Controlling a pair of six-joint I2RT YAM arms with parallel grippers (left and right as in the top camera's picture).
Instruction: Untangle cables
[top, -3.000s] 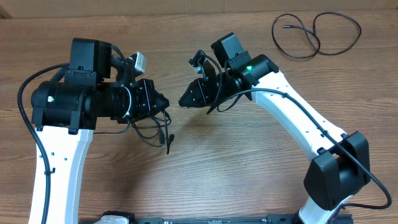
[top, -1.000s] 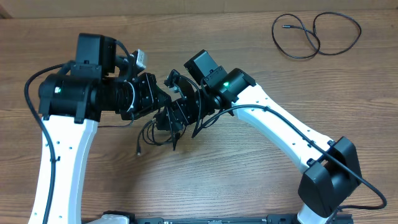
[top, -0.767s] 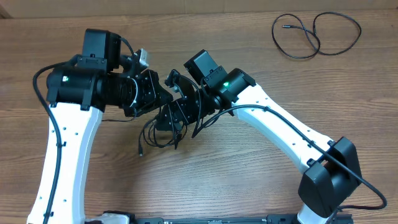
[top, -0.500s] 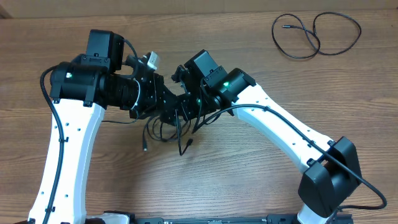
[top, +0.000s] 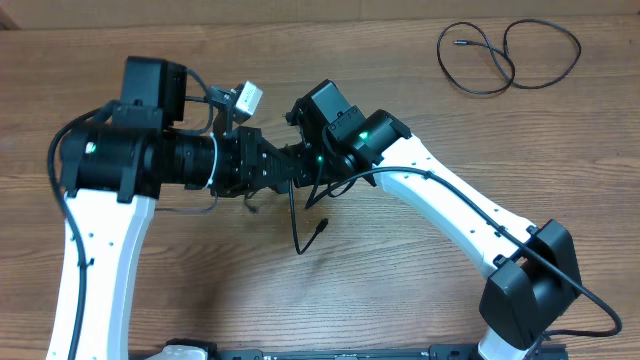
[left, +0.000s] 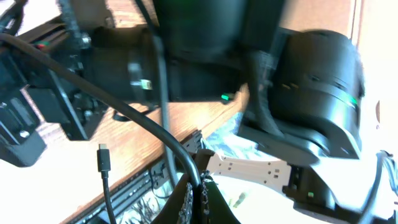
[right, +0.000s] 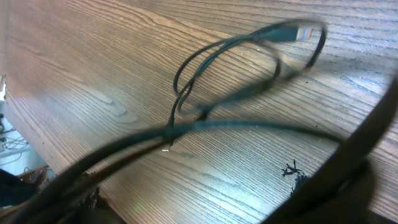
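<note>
Just thin black cables (right: 236, 125), loose loops

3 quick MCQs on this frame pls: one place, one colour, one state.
1. Where is the loose cable loop?
A) under the left arm
B) far right corner of the table
C) draped over the right arm

2. Its colour?
A) red
B) white
C) black

3. The left gripper is:
A) open, empty
B) shut on a cable
C) flat on the table

Key:
1. B, it lies alone on the wood at the far right.
2. C, the cord is black.
3. B, the fingers pinch the held cable in the left wrist view.
</note>
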